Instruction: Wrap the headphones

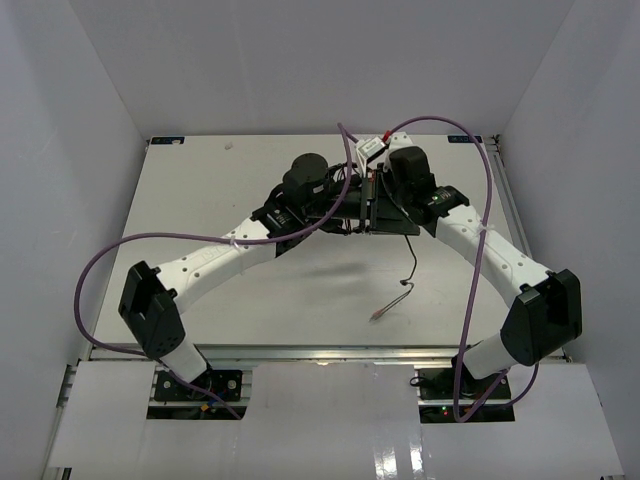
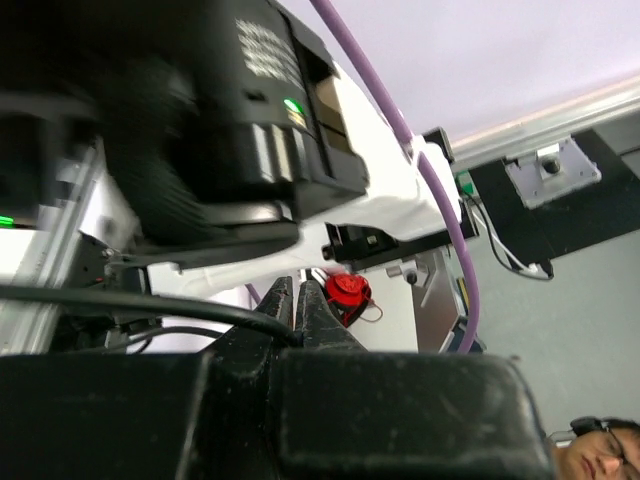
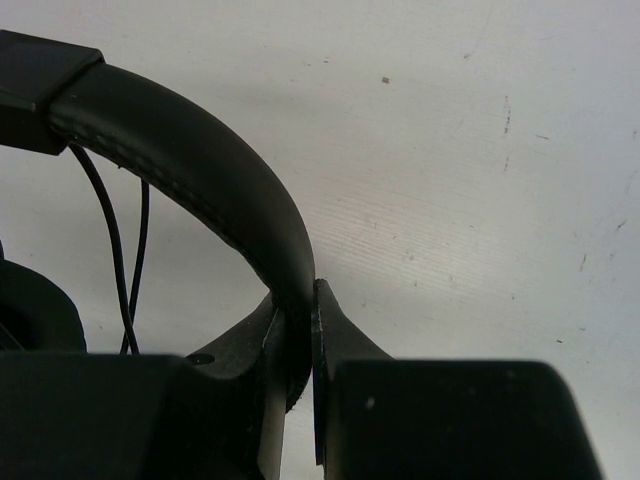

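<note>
Hidden: headphones (image 3: 180,150) mostly masked by both wrists from above; earcup (image 3: 30,300) cut off at frame edge.
Location: between the arms, far-centre of surface (image 1: 250,300).
Right gripper (image 3: 300,300): clenched on headband (image 3: 235,205).
Left gripper (image 2: 300,305): pinched on thin cable (image 2: 150,303); view blurry.
Room: plain white walls (image 1: 300,60).

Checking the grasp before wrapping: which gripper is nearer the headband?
Right. The right gripper is shut on the headband itself; the left gripper, close alongside, pinches the thin cable instead.
</note>
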`<state>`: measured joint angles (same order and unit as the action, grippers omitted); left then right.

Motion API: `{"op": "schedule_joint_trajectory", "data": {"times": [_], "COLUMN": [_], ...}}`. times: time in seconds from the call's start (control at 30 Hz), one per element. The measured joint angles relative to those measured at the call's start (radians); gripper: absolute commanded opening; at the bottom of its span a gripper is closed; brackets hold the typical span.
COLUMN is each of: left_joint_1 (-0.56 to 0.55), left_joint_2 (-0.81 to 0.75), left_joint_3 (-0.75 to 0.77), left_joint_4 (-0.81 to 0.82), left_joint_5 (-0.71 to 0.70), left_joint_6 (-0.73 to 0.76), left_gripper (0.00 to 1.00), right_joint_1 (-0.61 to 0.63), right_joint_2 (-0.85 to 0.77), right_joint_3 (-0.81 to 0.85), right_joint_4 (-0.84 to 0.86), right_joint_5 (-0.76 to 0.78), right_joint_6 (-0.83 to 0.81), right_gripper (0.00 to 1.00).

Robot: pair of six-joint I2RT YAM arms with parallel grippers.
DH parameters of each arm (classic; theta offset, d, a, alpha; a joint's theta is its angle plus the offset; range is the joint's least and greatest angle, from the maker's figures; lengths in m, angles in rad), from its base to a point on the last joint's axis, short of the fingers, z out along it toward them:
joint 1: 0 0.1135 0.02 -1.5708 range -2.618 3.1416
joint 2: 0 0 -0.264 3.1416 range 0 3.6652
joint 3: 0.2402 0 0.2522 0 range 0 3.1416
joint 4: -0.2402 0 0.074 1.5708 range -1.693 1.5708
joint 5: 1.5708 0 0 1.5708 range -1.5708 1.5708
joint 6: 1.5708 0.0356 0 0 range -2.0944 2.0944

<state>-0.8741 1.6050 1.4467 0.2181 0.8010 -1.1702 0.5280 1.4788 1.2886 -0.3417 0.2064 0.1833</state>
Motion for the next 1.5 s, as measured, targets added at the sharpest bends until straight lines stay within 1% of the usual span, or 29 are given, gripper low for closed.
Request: {"op": "schedule_joint_trajectory", "data": {"times": [0.13, 0.27, 0.43, 0.57, 0.73, 0.93, 1.1, 1.23, 1.37, 1.5], "left_joint_1": [-0.081, -0.152, -0.2, -0.26, -0.316, -0.343, -0.347, -0.351, -0.359, -0.364], "left_joint_2": [-0.06, -0.169, -0.271, -0.286, -0.286, -0.288, -0.294, -0.309, -0.359, -0.437], "left_joint_3": [-0.074, -0.221, -0.384, -0.449, -0.49, -0.539, -0.606, -0.642, -0.684, -0.753], "left_joint_4": [0.002, 0.015, 0.062, 0.076, 0.074, 0.012, -0.07, -0.124, -0.155, -0.124], "left_joint_5": [-0.034, -0.065, -0.122, -0.173, -0.239, -0.297, -0.382, -0.481, -0.595, -0.711], "left_joint_6": [0.017, 0.038, 0.054, 0.088, 0.153, 0.314, 0.472, 0.599, 0.724, 0.844], "left_gripper": [0.0, 0.0, 0.0, 0.0, 0.0, 0.0, 0.0, 0.0, 0.0, 0.01], "right_joint_1": [-0.006, -0.013, -0.032, -0.065, -0.087, -0.122, -0.174, -0.209, -0.231, -0.263], "right_joint_2": [0.002, 0.003, 0.003, 0.003, 0.003, -0.001, -0.043, -0.101, -0.153, -0.2], "right_joint_3": [0.014, 0.03, 0.04, 0.063, 0.092, 0.092, 0.092, 0.092, 0.091, 0.088], "right_joint_4": [-0.007, -0.007, -0.01, -0.025, -0.041, -0.078, -0.096, -0.101, -0.099, -0.089], "right_joint_5": [0.03, 0.045, 0.03, 0.004, -0.042, -0.133, -0.235, -0.326, -0.408, -0.478], "right_joint_6": [0.0, 0.001, 0.006, 0.015, 0.019, 0.034, 0.065, 0.096, 0.124, 0.15], "right_gripper": [0.08, 0.08, 0.08, 0.08, 0.08, 0.08, 0.08, 0.08, 0.08, 0.08]}}
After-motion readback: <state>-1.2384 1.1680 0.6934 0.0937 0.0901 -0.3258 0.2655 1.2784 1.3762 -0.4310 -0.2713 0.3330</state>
